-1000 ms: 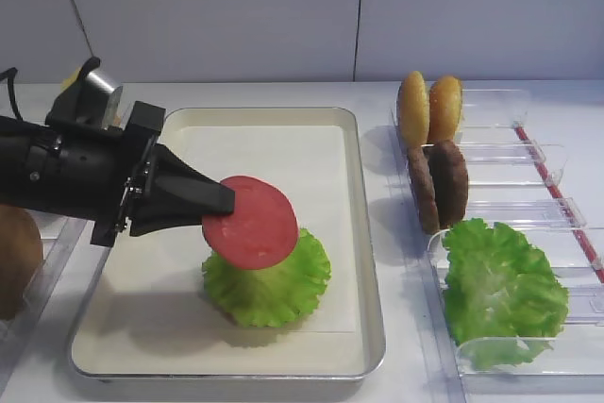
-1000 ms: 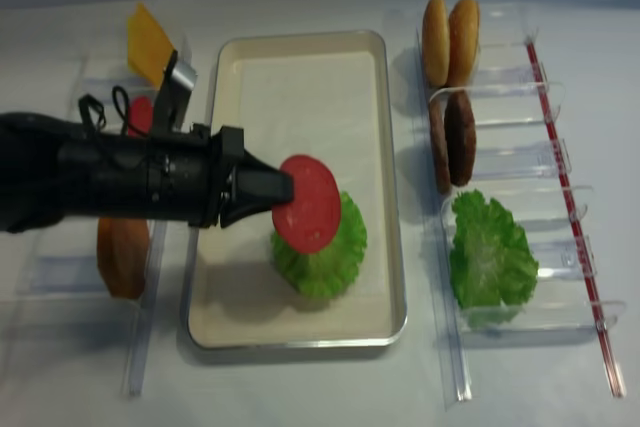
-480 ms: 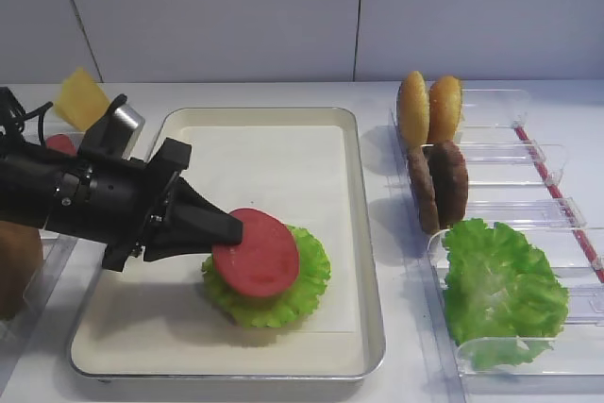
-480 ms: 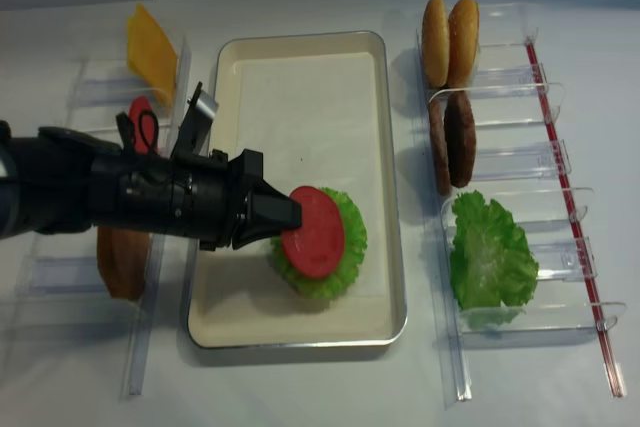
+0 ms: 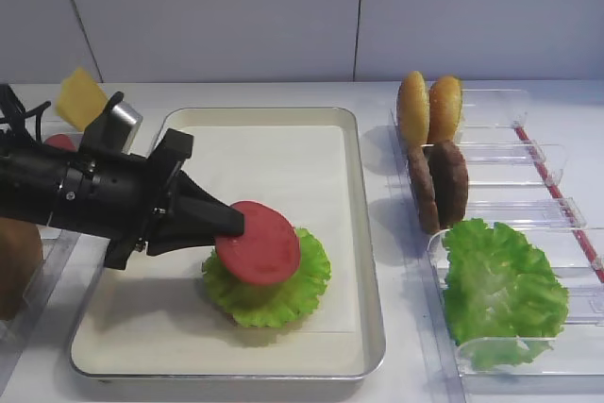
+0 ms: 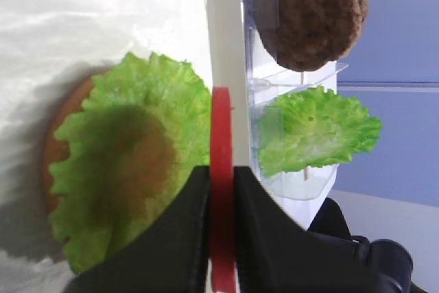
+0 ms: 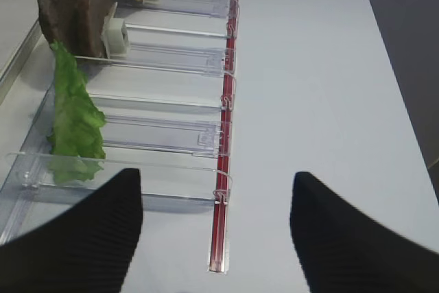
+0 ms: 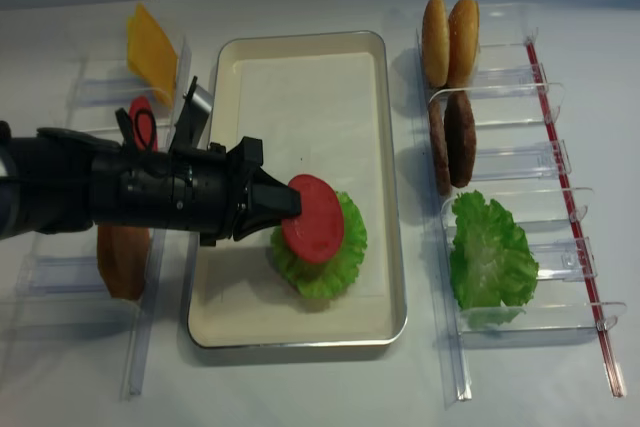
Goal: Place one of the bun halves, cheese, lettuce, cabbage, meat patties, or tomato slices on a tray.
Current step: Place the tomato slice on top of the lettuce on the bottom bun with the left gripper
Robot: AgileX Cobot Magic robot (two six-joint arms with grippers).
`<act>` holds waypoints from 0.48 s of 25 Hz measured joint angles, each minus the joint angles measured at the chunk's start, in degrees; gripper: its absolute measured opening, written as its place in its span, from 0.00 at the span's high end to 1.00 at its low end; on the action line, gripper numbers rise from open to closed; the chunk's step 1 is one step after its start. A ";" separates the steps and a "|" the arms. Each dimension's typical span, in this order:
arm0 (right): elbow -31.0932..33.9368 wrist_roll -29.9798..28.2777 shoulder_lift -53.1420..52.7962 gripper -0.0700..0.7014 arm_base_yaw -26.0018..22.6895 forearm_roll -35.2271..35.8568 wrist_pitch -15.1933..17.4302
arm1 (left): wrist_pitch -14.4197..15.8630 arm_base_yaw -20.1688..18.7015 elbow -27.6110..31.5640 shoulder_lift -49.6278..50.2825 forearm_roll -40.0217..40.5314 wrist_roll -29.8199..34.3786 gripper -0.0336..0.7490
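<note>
Currently the black left gripper [image 5: 226, 226] is clamped on the edge of a flat round red tomato slice [image 5: 258, 243], held tilted over a ruffled green lettuce leaf [image 5: 274, 282] lying on the silver-rimmed metal tray [image 5: 373, 309].

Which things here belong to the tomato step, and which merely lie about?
In use: left claw, tomato slice, lettuce leaf, tray.
Lying about: bun halves, meat patties, cheese, spare lettuce.
</note>
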 joint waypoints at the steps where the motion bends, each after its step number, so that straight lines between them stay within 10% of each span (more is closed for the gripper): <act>1: 0.00 0.00 0.00 0.28 0.00 0.00 0.00 | -0.50 -0.24 0.00 0.00 0.12 -0.60 0.88; 12: 0.00 0.00 0.00 0.29 0.00 0.00 0.00 | -4.86 -2.65 0.00 0.00 0.12 -1.83 0.88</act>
